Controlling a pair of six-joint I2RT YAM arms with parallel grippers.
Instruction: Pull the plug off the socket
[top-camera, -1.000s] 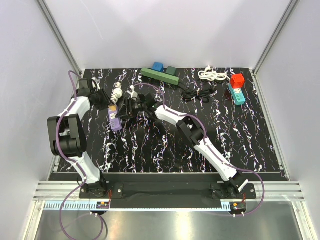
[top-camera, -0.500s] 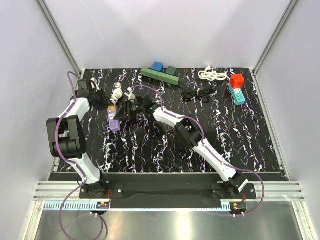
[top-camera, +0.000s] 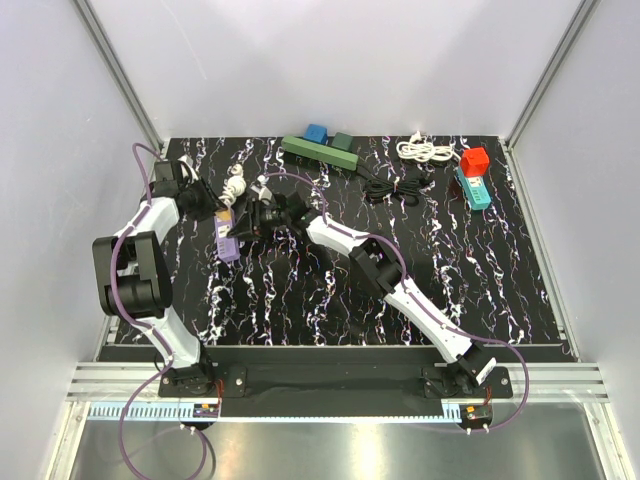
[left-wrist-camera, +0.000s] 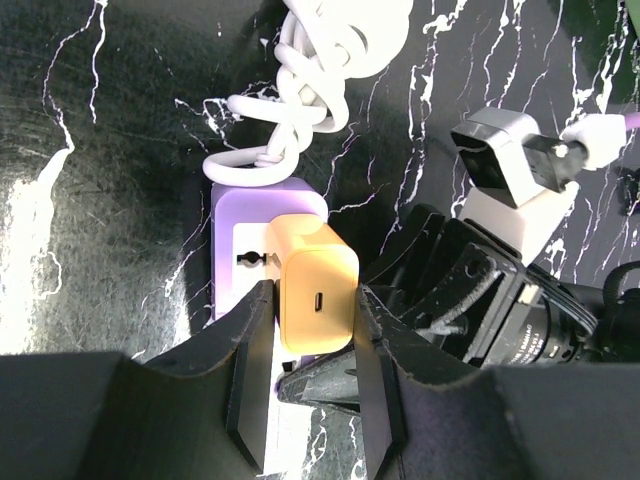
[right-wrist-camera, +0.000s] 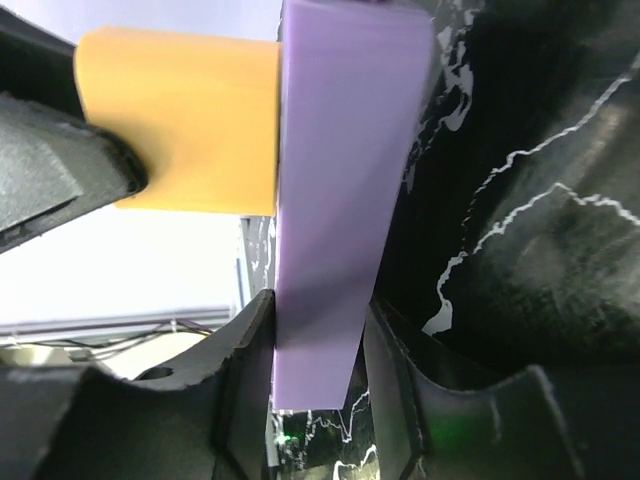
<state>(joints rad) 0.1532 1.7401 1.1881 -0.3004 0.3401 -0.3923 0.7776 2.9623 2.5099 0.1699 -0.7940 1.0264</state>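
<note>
A purple power strip (top-camera: 229, 244) lies at the left of the black marbled table, with an orange plug (top-camera: 226, 215) seated in it. My left gripper (top-camera: 216, 209) is shut on the orange plug (left-wrist-camera: 316, 290), one finger (left-wrist-camera: 250, 350) on each side of it. The purple strip (left-wrist-camera: 262, 215) lies under the plug. My right gripper (top-camera: 246, 224) is shut on the purple strip (right-wrist-camera: 340, 200), which stands edge-on between its fingers (right-wrist-camera: 240, 380). The orange plug (right-wrist-camera: 180, 120) sits flush against the strip's face. The right gripper (right-wrist-camera: 318, 370) holds the strip's middle.
The strip's white cable (left-wrist-camera: 310, 80) is coiled just behind it. A green strip with blue and green plugs (top-camera: 320, 150) lies at the back. A black cable (top-camera: 395, 185), a white cord (top-camera: 425, 150) and a red plug on a teal strip (top-camera: 473, 172) are at the back right.
The right gripper and the purple strip have shifted slightly to the left. The plug remains seated in the strip.
</note>
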